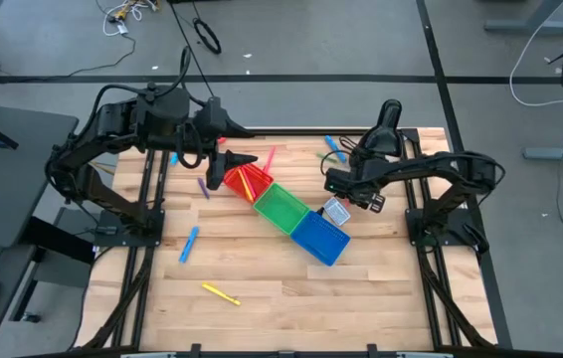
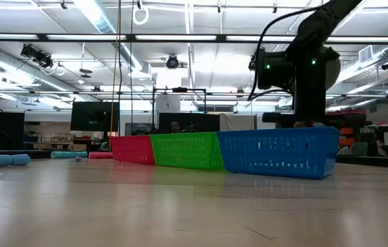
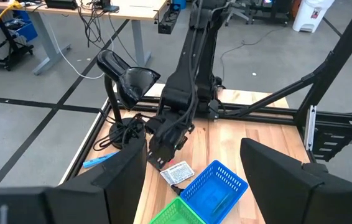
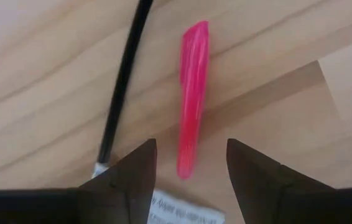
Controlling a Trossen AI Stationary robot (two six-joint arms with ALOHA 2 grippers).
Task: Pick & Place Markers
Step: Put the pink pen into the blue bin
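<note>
A pink marker (image 4: 192,99) lies flat on the wooden table. My right gripper (image 4: 191,171) points down over it, open, one finger on each side of the marker's near end without touching it. From above, this gripper (image 1: 349,189) stands just beyond the blue bin (image 1: 319,239), and the arm hides the marker. My left gripper (image 1: 228,161) hangs open above the red bin (image 1: 246,181) with nothing between its fingers. Other markers lie loose on the table: blue (image 1: 190,244), yellow (image 1: 220,293), purple (image 1: 202,187), pink (image 1: 270,157).
Red, green (image 1: 281,209) and blue bins sit in a slanting row mid-table. A black cable (image 4: 123,81) runs beside the pink marker, and a white printed card (image 4: 182,208) lies at its near end. Another blue marker (image 1: 333,147) lies near the far edge.
</note>
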